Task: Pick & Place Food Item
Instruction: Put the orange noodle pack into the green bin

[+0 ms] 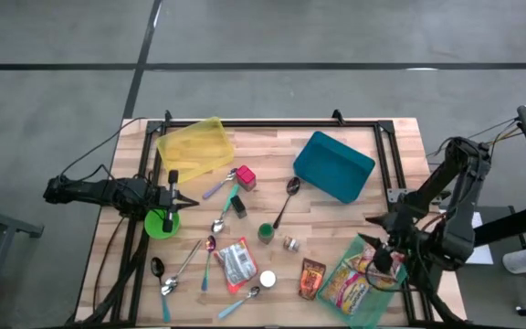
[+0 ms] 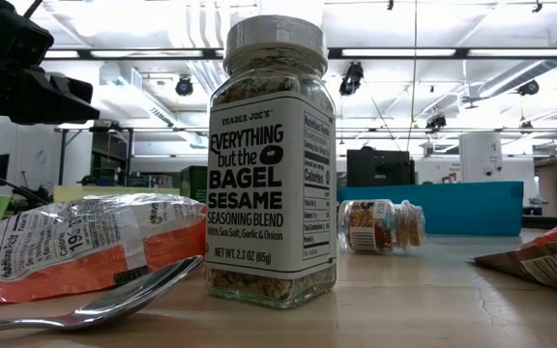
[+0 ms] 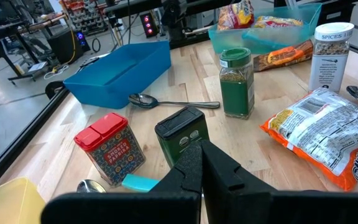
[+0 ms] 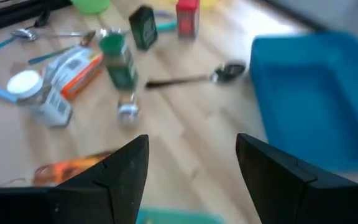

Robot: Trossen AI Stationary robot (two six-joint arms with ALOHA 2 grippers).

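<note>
two snack bags [image 1: 359, 283] are seen lying in the clear green bin [image 1: 370, 313] at lower right; above it the right gripper [image 1: 379, 251] is held open, empty. the left gripper [image 1: 173, 196] is shut at left. other packets [image 1: 236, 262] remain unplaced.

1. The table [image 1: 336, 228] is pale wood with a smooth, matt grain.
2. The spoon [image 2: 95, 304] is glossy metal.
3. The blue bin [image 3: 120, 71] is smooth plastic.
4. The seasoning jar [image 2: 272, 164] is clear and shiny with a paper label.
5. The snack packet [image 3: 325, 134] is crinkled glossy foil.

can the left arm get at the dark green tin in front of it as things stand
Probably yes: the dark green tin stands just ahead of the left claw with a teal-handled spoon between. But the claw is shut, and the red tin stands close beside.
</note>
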